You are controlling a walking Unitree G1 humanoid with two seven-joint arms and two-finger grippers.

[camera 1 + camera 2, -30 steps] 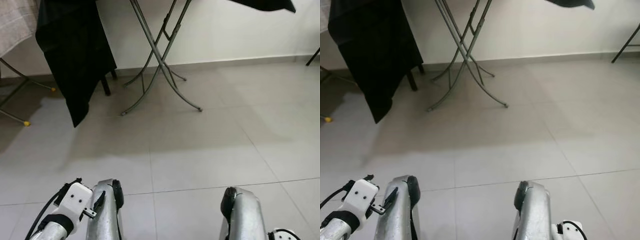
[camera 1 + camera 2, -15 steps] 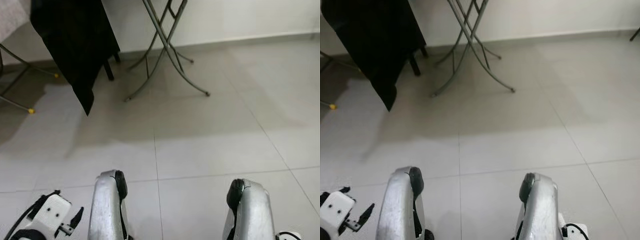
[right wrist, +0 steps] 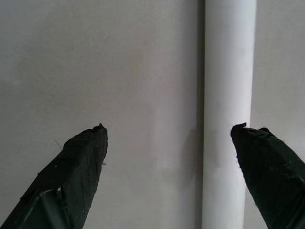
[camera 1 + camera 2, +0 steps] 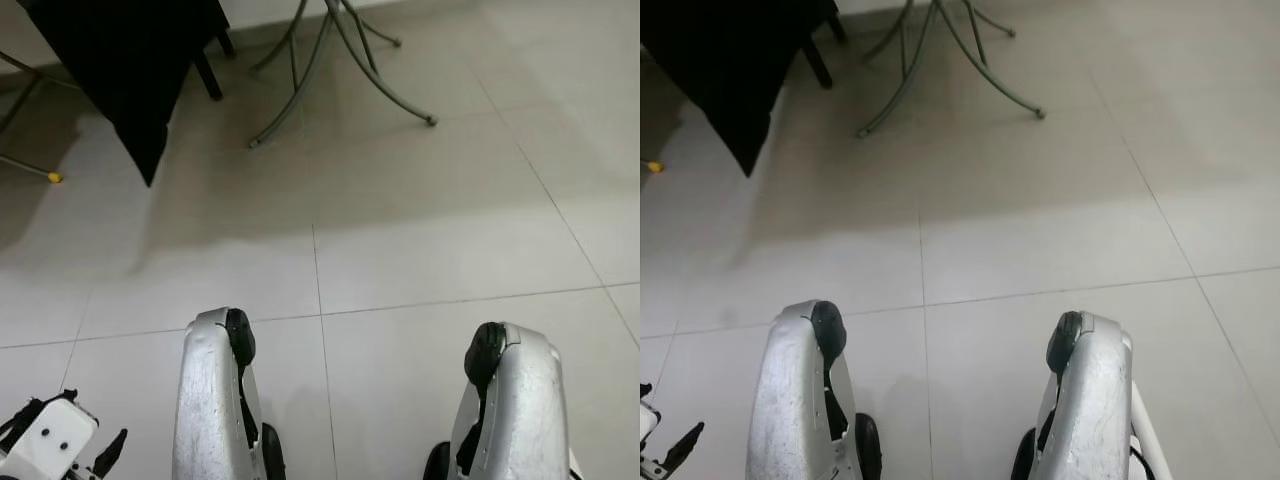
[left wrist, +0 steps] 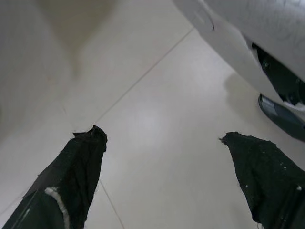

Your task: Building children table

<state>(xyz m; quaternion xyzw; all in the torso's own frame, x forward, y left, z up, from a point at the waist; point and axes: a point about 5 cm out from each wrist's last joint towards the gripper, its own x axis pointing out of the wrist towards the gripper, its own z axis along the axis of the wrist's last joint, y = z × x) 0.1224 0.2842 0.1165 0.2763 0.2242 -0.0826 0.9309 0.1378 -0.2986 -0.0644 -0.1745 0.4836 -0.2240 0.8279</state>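
Here, the white tube [image 3: 228,114] is seen lying on the floor [image 4: 420,250] just beside the right gripper [image 3: 169,138], whose fingers are spread and empty, so it should be centred before closing; the left gripper [image 5: 162,138] hangs open.

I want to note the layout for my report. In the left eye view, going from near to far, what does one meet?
Left gripper at the near corner → the robot's two silver legs → bare tiled floor → metal folding legs and hanging black cloth farthest.
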